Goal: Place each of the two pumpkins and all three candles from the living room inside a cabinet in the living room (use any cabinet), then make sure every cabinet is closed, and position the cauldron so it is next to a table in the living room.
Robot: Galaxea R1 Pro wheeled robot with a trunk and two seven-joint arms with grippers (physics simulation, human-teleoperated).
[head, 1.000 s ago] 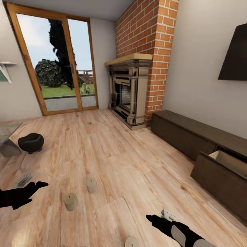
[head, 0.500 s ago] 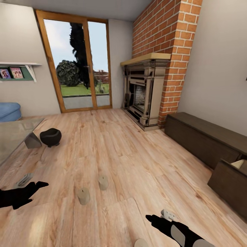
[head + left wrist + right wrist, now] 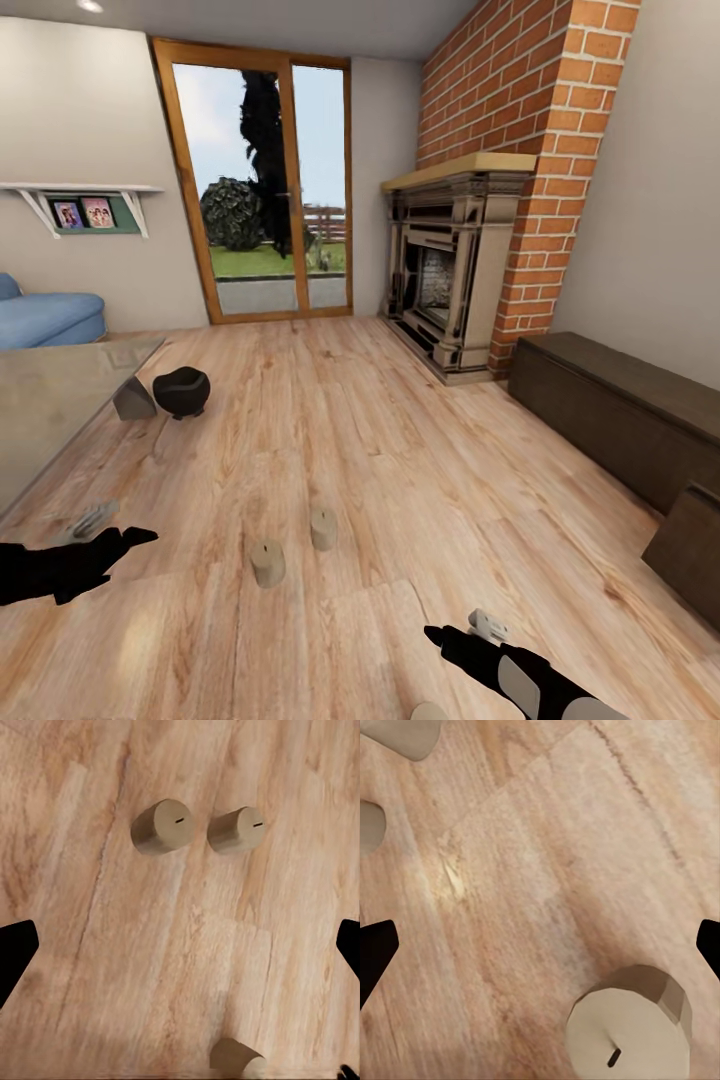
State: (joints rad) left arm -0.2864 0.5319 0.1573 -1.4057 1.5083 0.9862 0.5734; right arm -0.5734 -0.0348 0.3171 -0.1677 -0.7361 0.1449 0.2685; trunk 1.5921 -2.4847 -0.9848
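We stand on the wooden floor (image 3: 400, 480) with both end effectors released and empty: the left end effector (image 3: 110, 545) hovers low at the near left, the right end effector (image 3: 455, 635) at the near right, their fingertips spread wide in both wrist views. Two candles stand upright just beside each other ahead of us, one (image 3: 267, 562) nearer and one (image 3: 323, 527) slightly farther right; a third candle (image 3: 430, 711) sits at the near edge under the right arm, large in the right wrist view (image 3: 630, 1031). The cauldron (image 3: 181, 391) rests on the floor just beside the glossy worktop (image 3: 50, 400) at the left. The dark cabinet (image 3: 610, 410) runs along the right wall. To pick well, we judge it best to centre the right end effector over the near candle, descend squarely, and close around its sides.
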